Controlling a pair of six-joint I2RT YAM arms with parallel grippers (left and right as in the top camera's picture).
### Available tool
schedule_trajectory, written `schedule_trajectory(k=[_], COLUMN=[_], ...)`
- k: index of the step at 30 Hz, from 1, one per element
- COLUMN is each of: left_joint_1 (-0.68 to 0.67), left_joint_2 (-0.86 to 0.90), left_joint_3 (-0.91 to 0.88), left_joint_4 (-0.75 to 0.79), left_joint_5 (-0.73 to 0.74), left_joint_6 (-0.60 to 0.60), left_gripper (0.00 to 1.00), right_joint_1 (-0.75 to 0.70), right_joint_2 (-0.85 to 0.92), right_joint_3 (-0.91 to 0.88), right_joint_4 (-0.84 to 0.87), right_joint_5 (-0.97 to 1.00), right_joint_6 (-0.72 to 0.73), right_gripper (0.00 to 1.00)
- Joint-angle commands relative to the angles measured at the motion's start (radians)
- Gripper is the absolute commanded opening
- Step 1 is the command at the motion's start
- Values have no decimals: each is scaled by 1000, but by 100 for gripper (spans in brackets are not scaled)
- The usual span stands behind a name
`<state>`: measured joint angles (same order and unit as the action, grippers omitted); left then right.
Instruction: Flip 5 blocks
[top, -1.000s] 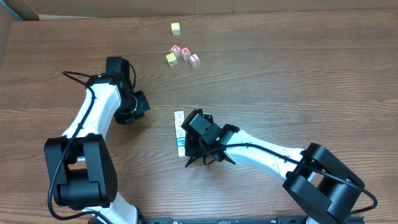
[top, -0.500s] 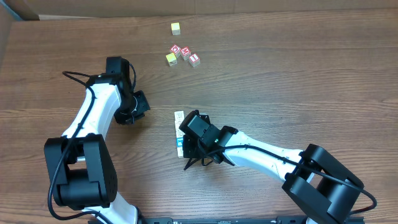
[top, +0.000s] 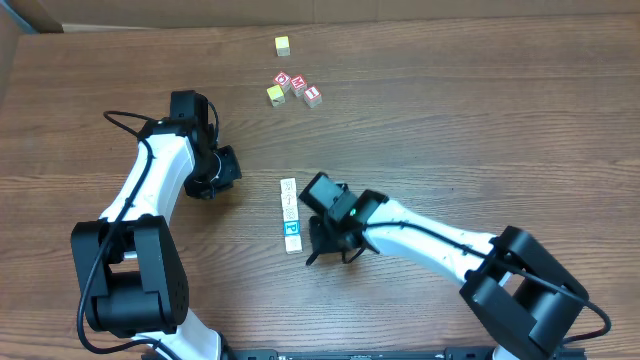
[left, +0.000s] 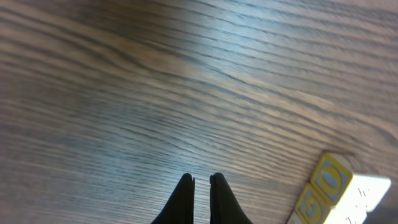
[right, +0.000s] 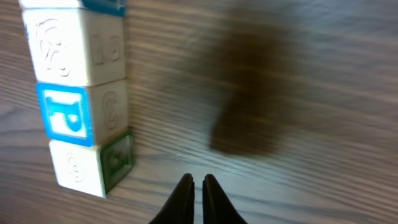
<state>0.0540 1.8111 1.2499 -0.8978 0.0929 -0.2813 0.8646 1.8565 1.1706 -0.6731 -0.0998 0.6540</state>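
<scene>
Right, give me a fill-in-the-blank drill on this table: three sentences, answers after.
1. The blue letter on one block in the row is ___.
2. The left pincer is ___ and the right pincer just starting to open, both holding nothing.
3. Far from the row, the yellow cubes number ___.
Missing words: P; shut; two.

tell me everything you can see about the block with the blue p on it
The P block is a small wooden-looking cube with pale cream sides. Its upward face bears a blue P inside a blue frame; one side shows a faint embossed outline. It sits flat on the table in a row, touching a cream block on one side and a green-sided block on the other. The right gripper, just starting to open, hangs near the row without touching it.
</scene>
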Motion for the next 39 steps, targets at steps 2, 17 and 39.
schedule_trajectory(k=[2,17,39], left_joint_1=[0,-2,-2], left_joint_2=[-38,-45,-45], left_joint_3=[15,15,15], left_joint_4=[3,16,16], left_joint_5=[85,54,54], left_joint_6=[133,147,147], left_gripper=[4,100,100], right_joint_1=[-93,-402,-451], right_joint_2=[-40,-41,-41], right_joint_3=[136,184,184], right_joint_4=[-95,-127,-122], right_joint_5=[21,20,20], right_joint_6=[-143,-426,-426], right_gripper=[15,100,100])
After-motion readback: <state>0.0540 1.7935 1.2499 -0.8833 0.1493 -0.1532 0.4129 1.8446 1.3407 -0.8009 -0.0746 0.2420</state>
